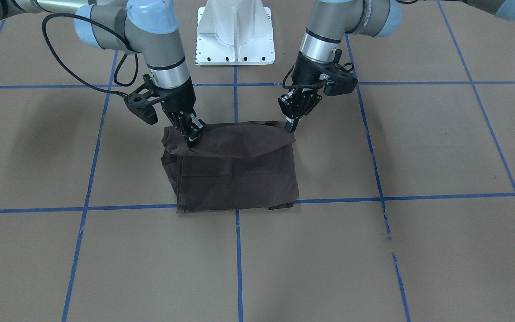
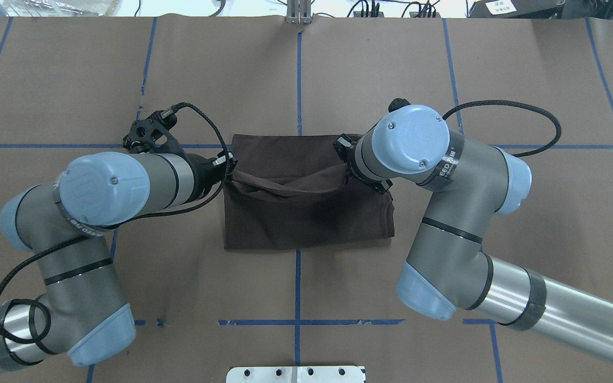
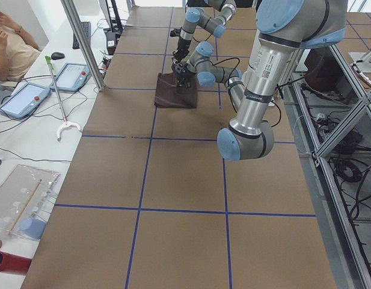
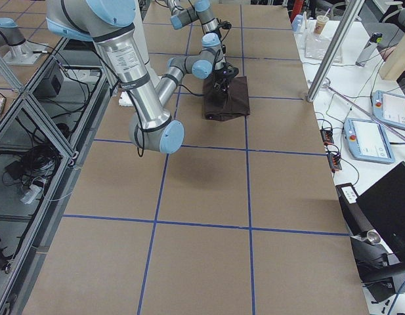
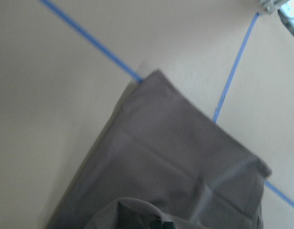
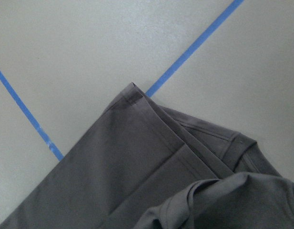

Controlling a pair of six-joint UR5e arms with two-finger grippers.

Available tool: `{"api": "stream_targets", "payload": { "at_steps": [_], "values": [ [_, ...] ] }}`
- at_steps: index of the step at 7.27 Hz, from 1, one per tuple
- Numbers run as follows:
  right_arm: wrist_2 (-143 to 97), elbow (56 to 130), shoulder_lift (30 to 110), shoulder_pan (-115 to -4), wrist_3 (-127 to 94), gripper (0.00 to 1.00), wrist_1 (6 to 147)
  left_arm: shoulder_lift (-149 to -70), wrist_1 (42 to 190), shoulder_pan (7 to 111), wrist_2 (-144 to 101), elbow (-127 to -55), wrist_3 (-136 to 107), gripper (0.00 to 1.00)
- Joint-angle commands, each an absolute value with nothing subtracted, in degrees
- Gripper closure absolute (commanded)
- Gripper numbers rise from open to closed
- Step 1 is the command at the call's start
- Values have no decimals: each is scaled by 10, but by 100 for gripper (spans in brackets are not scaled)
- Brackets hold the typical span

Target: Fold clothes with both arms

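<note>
T-shirt [image 1: 239, 179] material: dark grey-brown cotton knit, matte and soft. Stitched hems show on the stacked edges in the right wrist view.
T-shirt shape: rough rectangle, several layers deep. The layer edges stagger at the end on the robot's right. 1 lower layer peeks out along the operator-side edge.
T-shirt place: mid table [image 1: 418, 250], well apart from every table edge. Its operator-side edge lies along a blue tape [image 1: 128, 207] line, and a crossing tape line runs under its middle.
Top layer [image 1: 239, 141]: held up off the stack at both ends. It sags in a shallow curve between the 2 grippers and is creased near each pinch.
Left gripper [image 1: 290, 126]: fingers pressed together on 1 end of the top layer, tips pointing down, cloth bunched at the tips.
Right gripper [image 1: 193, 137]: fingers clamped on the other end of the same layer, tips sunk in a fold. It is mostly hidden under the wrist in the overhead view.
Left arm [image 2: 104, 186]: grey metal tubes with light blue joint caps, elbow bent outward, black braided cable looping off the wrist.
Right arm [image 2: 445, 223]: same build, mirrored pose, with its own cable loop.
Table surface: brown paper, matte and flat, taped into a grid of large squares.
Pedestal base [image 1: 235, 36]: white, bolted, at the robot-side table edge, in line with the T-shirt's middle.
</note>
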State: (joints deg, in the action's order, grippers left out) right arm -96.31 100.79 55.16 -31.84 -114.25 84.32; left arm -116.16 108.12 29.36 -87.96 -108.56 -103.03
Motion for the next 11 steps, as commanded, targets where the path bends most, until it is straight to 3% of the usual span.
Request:
{"api": "stream_targets", "payload": {
  "at_steps": [1,3,4,5,9,11],
  "values": [
    [-965,933,521,-333,-1124,100,803,-1174,1134,309,-878,-1022,-1006,100],
    [-989,835,489,-361,-1095,100,738,-1197,1250,342,-877,-903,-993,100],
    [-1007,780,478,-381,-1057,75,690,-1232,1314,370,-878,-808,-968,37],
    [-1010,764,476,-401,-1003,1,675,-1238,1330,383,-878,-792,-954,0],
    [-1049,812,524,-420,-951,0,671,-1218,1330,407,-907,-836,-897,0],
    [-1151,888,636,-513,-780,0,674,-1098,1330,472,-1023,-925,-691,0]
  ]
}}
